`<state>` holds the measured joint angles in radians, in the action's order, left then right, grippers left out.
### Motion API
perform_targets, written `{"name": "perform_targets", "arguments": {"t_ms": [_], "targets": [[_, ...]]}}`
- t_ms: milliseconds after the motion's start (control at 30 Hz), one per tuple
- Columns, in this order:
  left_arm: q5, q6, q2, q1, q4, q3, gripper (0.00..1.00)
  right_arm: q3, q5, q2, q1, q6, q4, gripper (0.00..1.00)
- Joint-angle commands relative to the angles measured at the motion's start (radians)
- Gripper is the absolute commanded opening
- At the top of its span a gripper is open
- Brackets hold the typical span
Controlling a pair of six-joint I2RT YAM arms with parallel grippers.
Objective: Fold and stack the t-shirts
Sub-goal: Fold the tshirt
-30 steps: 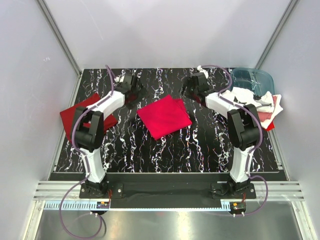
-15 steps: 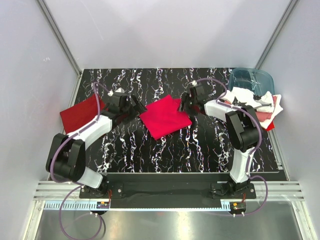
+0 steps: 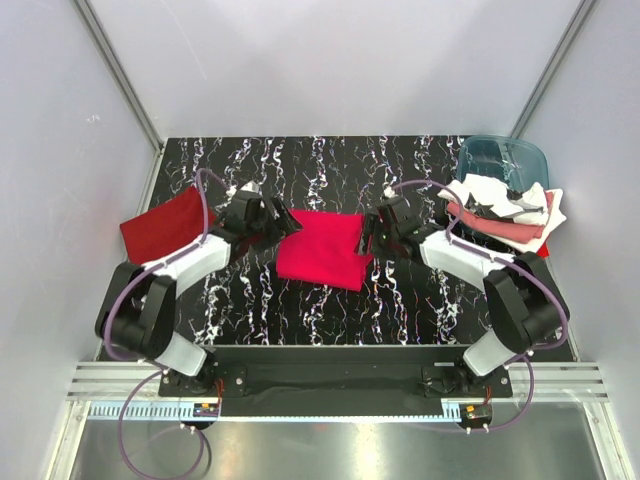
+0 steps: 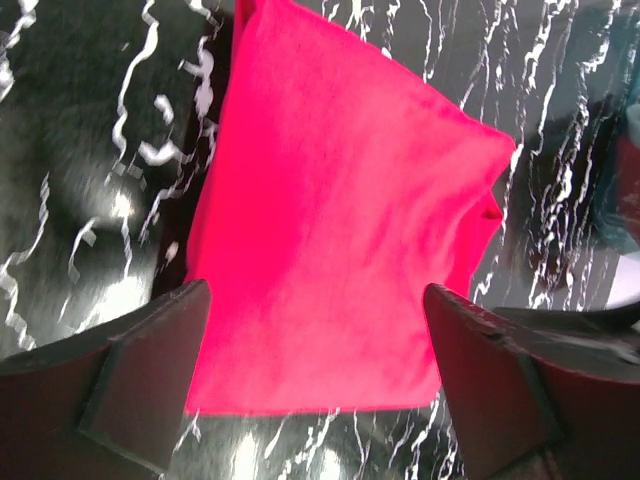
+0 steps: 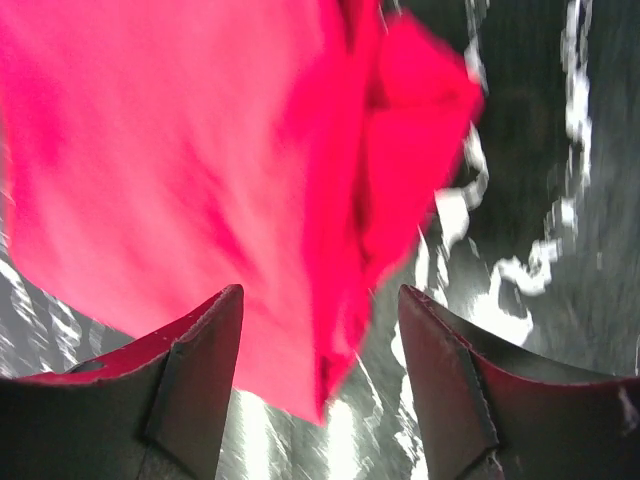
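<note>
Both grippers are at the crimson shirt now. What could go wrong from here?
The right edge of the crimson t-shirt shows loose, uneven layers in front of the open right gripper; a pinch there may catch only one layer and undo the fold. The dark red t-shirt seems to overhang the left edge of the table and might slip off.

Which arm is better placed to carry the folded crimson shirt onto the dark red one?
Probably left: the left gripper sits open at the crimson shirt's left edge, the side nearest the dark red shirt. The right gripper is at the opposite edge, farther away.
</note>
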<state>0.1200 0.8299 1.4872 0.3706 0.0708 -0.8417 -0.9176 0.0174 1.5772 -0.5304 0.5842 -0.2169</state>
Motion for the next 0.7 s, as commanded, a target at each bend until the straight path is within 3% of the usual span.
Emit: {"name": "perform_targets", "arguments": {"t_ms": [0,133,233,367,667], "targets": [[0.052,-0.035,0.082,-0.019,-0.124,-0.086,0.86,-0.134,-0.091,0.026,0.004,-0.021,-0.016,0.70],[0.099,-0.077,0.136,-0.035,-0.227,-0.108,0.80,-0.237,-0.093,0.127,0.004,-0.116,0.030,0.66],[0.046,-0.130,0.148,-0.038,-0.239,-0.119,0.81,-0.308,-0.100,0.208,0.004,-0.181,0.044,0.64],[-0.016,-0.173,0.203,-0.061,-0.217,-0.166,0.79,-0.412,-0.157,0.312,0.009,-0.241,0.018,0.63],[0.007,-0.187,0.363,-0.094,-0.145,-0.283,0.72,-0.445,-0.140,0.400,0.052,-0.253,0.036,0.64]]}}
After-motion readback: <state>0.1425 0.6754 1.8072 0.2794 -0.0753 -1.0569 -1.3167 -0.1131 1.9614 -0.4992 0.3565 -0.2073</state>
